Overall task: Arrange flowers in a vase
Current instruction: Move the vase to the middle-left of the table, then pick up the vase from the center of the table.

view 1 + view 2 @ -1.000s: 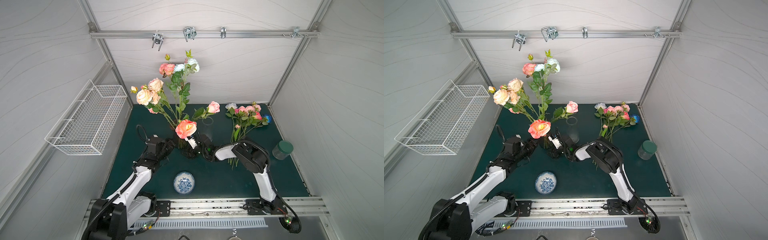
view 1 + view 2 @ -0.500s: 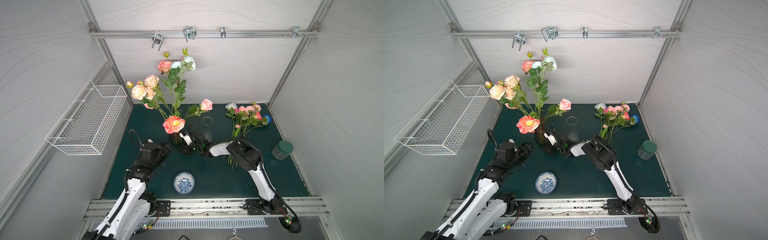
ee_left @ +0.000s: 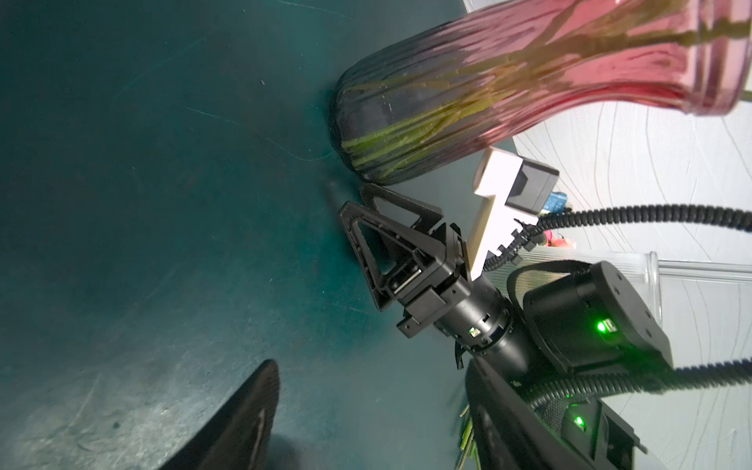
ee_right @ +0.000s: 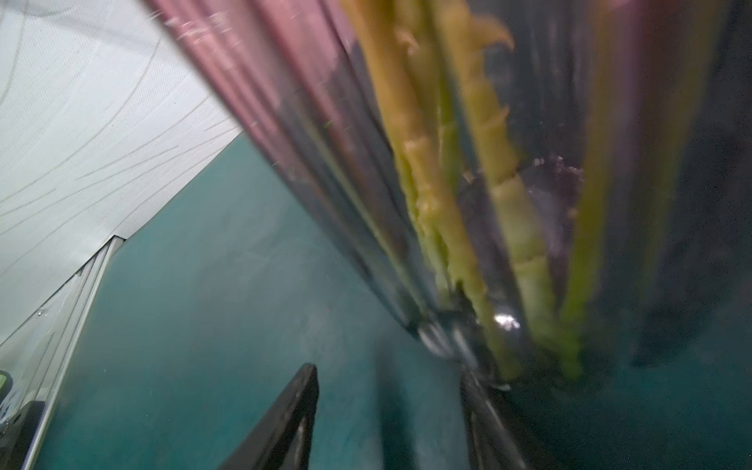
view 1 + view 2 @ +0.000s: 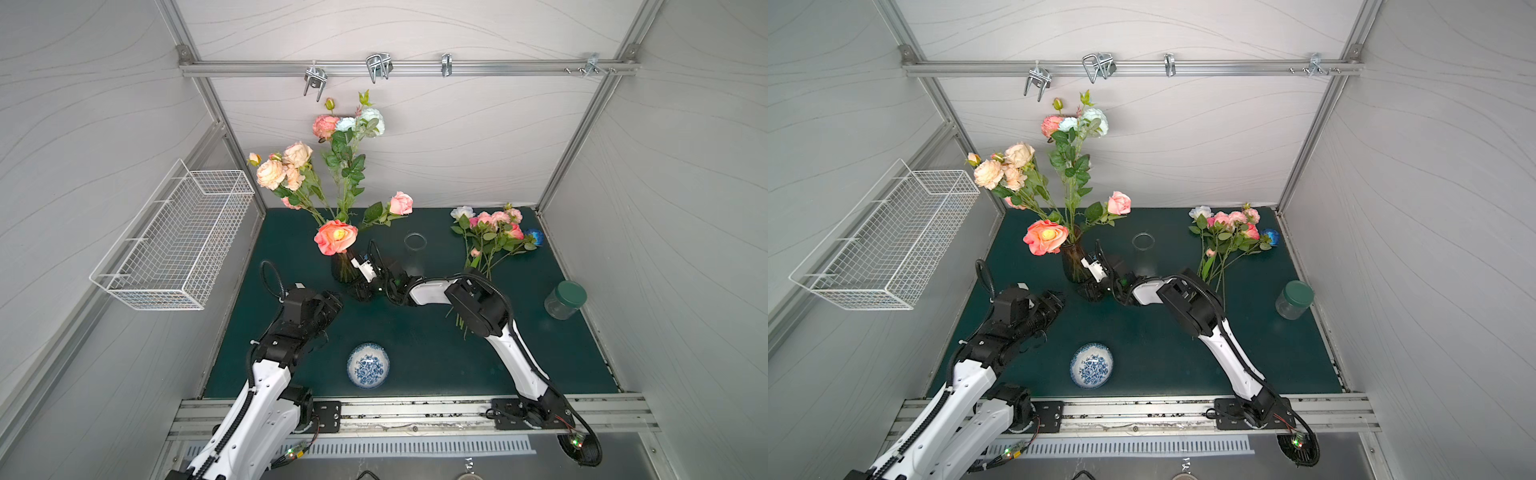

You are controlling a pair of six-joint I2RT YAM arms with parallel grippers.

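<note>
Reaching low toward the vase [image 5: 343, 269] foot, right arm [image 5: 428, 291] outstretched, jaws apart; left arm [image 5: 270, 376] bent, jaws apart

Top views: from high above the near edge of the desk [image 5: 419, 345], facing down and toward the far wall; far off, so the whole desk and both arms fit in.
Top pair: side by side, nearly the same scene, only shifted a little sideways.
Left wrist view: low over the desk, facing right and far; near to the vase [image 3: 447, 101] and the right gripper [image 3: 354, 199], seen from the side.
Right wrist view: low, facing left; so near to the vase [image 4: 610, 162] that its glass is blurred and fills over half of the view.
Shared: the vase [image 5: 343, 270] appears in all four views; the right gripper appears in both top views and in the left wrist view.
</note>
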